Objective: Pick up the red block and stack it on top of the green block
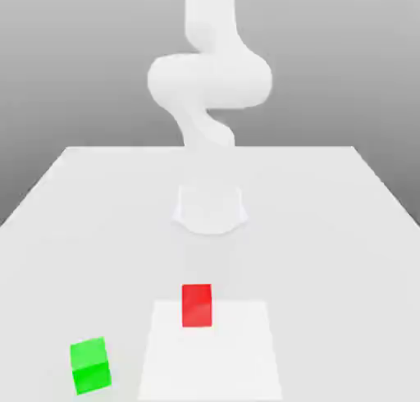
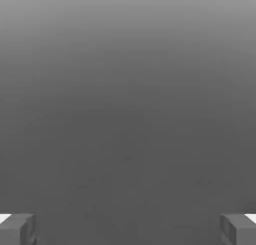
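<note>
Presently: gripper [image 2: 128, 229], jaws fully spread, holding nothing. Red block [image 1: 196, 305], upright, well apart from green block [image 1: 90, 366]. Recommended: descend squarely, straddling red block's flat sides.

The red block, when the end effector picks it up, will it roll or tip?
The red block looks like a flat-sided cube, so it probably will not roll. It sits flat on the table, likely stable. Its faces look smooth, perhaps slightly slippery.
</note>
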Controlling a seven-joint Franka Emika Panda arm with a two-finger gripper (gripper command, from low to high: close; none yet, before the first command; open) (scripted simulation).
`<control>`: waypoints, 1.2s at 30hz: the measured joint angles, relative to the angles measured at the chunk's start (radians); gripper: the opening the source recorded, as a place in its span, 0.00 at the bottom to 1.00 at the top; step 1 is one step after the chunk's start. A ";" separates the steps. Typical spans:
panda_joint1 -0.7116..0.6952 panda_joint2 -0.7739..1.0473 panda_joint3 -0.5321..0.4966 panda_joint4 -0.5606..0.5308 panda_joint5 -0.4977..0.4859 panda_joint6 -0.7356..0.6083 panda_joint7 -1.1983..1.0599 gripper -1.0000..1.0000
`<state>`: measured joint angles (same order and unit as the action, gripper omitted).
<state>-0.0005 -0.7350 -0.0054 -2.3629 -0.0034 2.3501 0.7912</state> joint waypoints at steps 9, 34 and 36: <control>-0.002 0.285 -0.027 -0.264 -0.013 0.214 -0.039 0.50; -0.033 0.866 -0.019 -0.517 0.027 0.660 -0.122 0.00; -0.034 0.798 -0.022 -0.526 0.012 0.602 -0.112 0.00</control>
<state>-0.0345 0.0630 -0.0275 -2.8892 0.0089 2.9520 0.6791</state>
